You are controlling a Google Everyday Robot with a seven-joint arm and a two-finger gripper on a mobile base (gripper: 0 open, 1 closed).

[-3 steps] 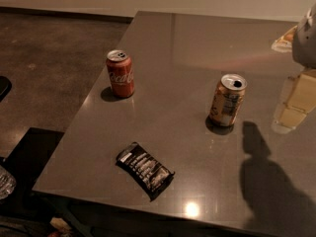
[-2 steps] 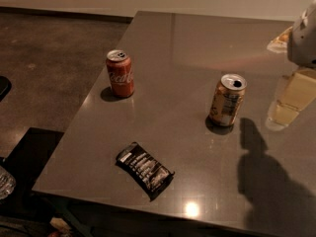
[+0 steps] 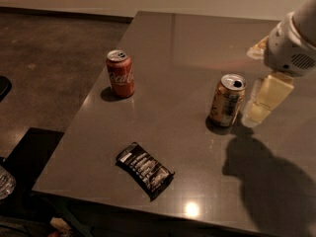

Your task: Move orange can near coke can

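End effector point(image 3: 256, 112) beside orange can point(image 3: 226, 100); Coke point(image 3: 120, 74) apart

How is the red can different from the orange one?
The coke can is bright red with white writing; the orange can is tan-orange and patterned. The coke can stands alone near the left edge of the table; the orange can stands further right, with the gripper just beside it. Both are upright, the same size, with silver tops.

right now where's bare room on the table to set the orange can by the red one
Bare grey tabletop between the red coke can and the tan-orange patterned can. Crowded: the gripper hangs right of that can; black snack wrapper lies near the front edge.
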